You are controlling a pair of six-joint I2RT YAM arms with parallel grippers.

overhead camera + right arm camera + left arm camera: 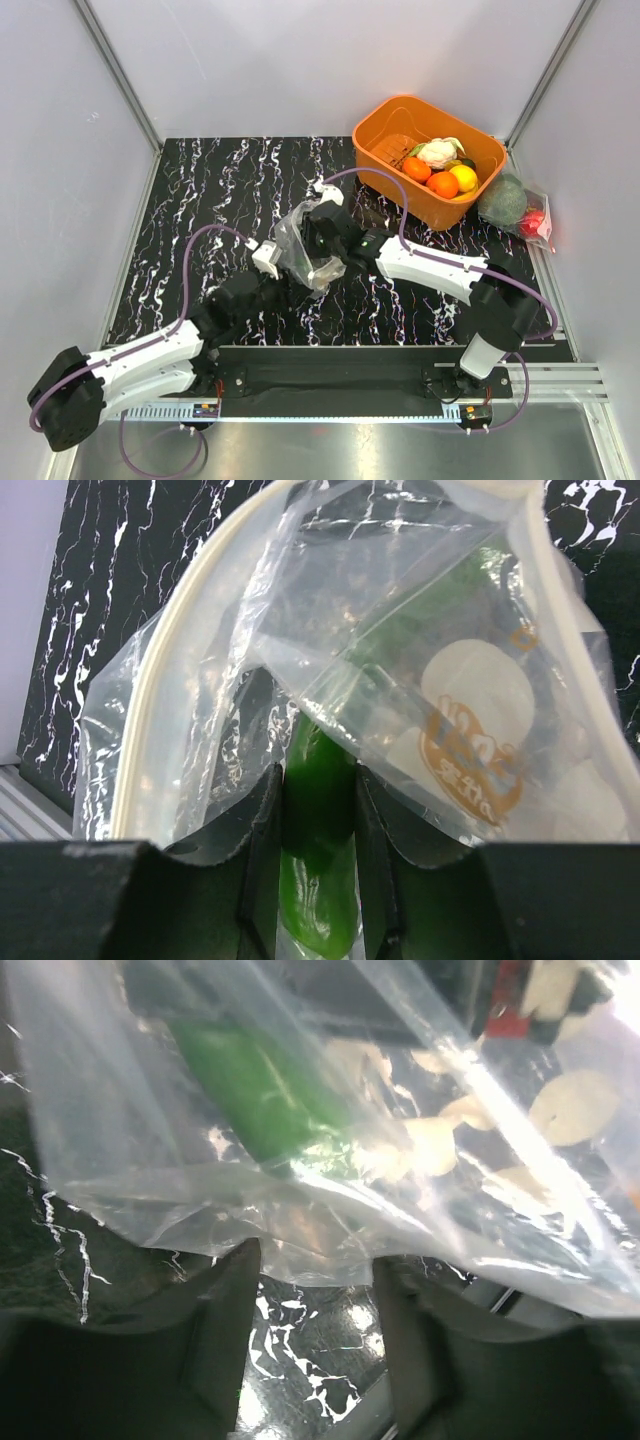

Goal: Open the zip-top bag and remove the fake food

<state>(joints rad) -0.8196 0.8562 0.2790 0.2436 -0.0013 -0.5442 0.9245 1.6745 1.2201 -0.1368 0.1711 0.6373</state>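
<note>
Bag (300, 240) gapes, letting my right claw (318, 775) pinch the green vegetable (320, 900); my left claw (315, 1260), spread below the bag, looks ready to steady it.

An orange plastic tub (400, 125) stands at the far right of the black, white-veined tabletop (220, 190), with a white cauliflower (437, 152) sitting in it. Just right of the tub, by the wall, lies a plain clear bag (522, 190) (no print on it) holding a big green ball (503, 199) and something small and red (533, 222). Pale walls (300, 60) close in the table.
</note>
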